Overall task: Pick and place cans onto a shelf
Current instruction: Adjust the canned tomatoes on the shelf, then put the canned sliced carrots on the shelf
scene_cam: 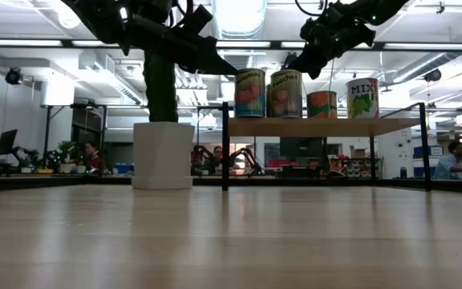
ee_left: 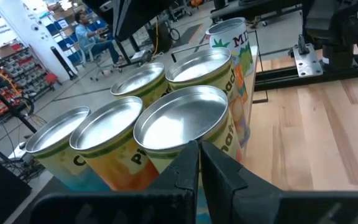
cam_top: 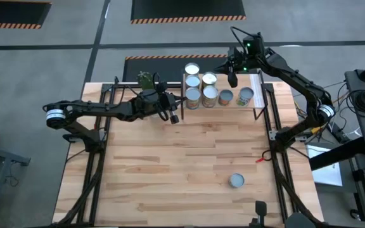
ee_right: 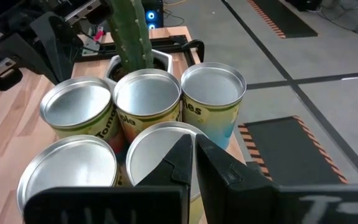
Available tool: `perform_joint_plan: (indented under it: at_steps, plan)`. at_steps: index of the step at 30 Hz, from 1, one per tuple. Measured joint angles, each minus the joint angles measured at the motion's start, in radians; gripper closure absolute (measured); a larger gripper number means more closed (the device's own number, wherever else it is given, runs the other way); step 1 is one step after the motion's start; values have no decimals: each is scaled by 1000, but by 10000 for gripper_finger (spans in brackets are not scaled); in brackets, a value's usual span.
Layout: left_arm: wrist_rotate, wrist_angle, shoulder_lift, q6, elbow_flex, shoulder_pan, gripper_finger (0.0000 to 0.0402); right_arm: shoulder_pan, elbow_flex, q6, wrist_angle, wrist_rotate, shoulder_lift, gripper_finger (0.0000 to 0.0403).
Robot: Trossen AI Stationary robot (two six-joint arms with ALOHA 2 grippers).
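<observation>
Now seven cans (cam_top: 209, 90) on shelf (cam_top: 258, 82) (one (cam_top: 236, 181) on table (cam_top: 189, 164)); both end effectors closed, empty.

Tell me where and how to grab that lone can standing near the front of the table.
Grip the lone can across its round side wall, coming straight down from above with the jaws either side. It stands upright with its silver top up and bare table all round it, so probably nothing blocks the fingers. The left gripper, shut now beside the shelf, looks nearer.
</observation>
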Motion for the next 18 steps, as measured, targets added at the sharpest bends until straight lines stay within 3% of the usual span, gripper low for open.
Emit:
perform_joint_plan:
  at_steps: [10,18]
  plan:
    - [1,-19,-51,2,0,-34,402,31,-1,41,-7,0,-51,394]
    - [2,-21,-219,7,-77,-146,402,234,-15,131,-56,30,-203,394]
